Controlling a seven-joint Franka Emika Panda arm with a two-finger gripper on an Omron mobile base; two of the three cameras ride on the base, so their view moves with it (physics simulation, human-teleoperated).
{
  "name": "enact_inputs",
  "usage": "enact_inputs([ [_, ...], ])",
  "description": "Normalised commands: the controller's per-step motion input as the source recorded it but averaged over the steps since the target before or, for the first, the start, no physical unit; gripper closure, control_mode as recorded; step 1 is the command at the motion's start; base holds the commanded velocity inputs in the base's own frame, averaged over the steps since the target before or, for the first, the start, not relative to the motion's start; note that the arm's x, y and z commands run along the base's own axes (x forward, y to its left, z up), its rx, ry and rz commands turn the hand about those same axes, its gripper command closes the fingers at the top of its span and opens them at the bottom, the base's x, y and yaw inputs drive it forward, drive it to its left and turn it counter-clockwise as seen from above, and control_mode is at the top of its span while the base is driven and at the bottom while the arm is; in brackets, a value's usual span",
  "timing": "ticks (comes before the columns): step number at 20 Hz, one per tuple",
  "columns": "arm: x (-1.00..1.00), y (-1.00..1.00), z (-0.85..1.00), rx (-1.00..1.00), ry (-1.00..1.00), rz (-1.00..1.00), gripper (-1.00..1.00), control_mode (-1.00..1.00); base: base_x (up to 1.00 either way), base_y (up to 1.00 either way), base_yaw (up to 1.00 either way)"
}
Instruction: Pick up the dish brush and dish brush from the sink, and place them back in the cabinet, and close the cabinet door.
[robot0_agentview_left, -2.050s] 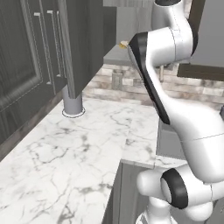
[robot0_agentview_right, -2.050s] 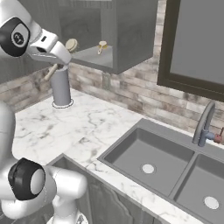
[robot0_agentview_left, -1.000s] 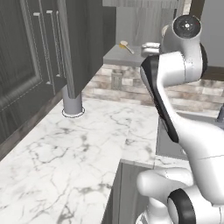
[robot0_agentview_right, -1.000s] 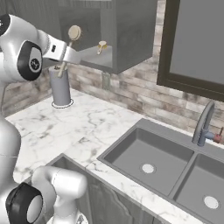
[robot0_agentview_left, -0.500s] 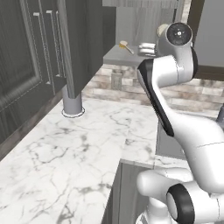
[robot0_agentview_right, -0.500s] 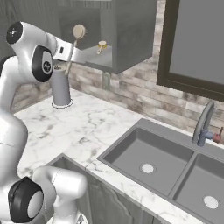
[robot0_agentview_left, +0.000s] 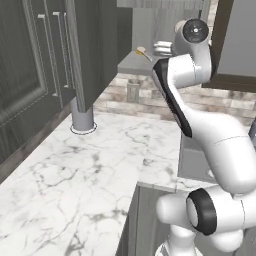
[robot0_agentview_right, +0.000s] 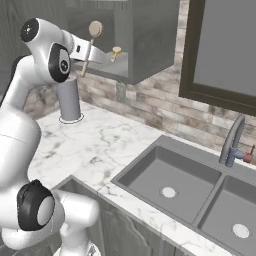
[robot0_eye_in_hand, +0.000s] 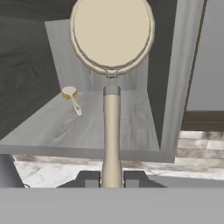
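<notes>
My gripper is shut on the thin wooden handle of a dish brush, whose round cream head stands upright in front of the open cabinet. In the right base view the gripper holds this brush in front of the left part of the cabinet opening, a little above shelf height. A second dish brush lies on the grey shelf inside. The cabinet door stands open to the left. The dark sink lies low at the right, with no brush in its basins.
A grey cylinder stands on the marble counter below the cabinet. A curved steel tap rises behind the sink. A dark-framed window hangs right of the cabinet. Tall dark cabinets line the left.
The arm has carried the held brush up and to the right, closer to the cabinet opening. The brush on the shelf has stayed where it was.
</notes>
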Motion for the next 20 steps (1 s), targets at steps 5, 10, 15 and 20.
enact_inputs([
  [5,0.44,0.00,0.05,0.00,0.01,0.00,1.00,-1.00,0.00,0.00,0.00],
  [10,0.45,0.00,0.00,0.00,0.00,0.00,1.00,-1.00,0.00,0.00,0.00],
  [15,0.38,-0.05,-0.01,0.00,0.01,0.00,1.00,-1.00,0.00,0.00,0.00],
  [20,0.35,-0.15,0.00,0.00,0.02,0.00,1.00,-1.00,0.00,0.00,0.00],
])
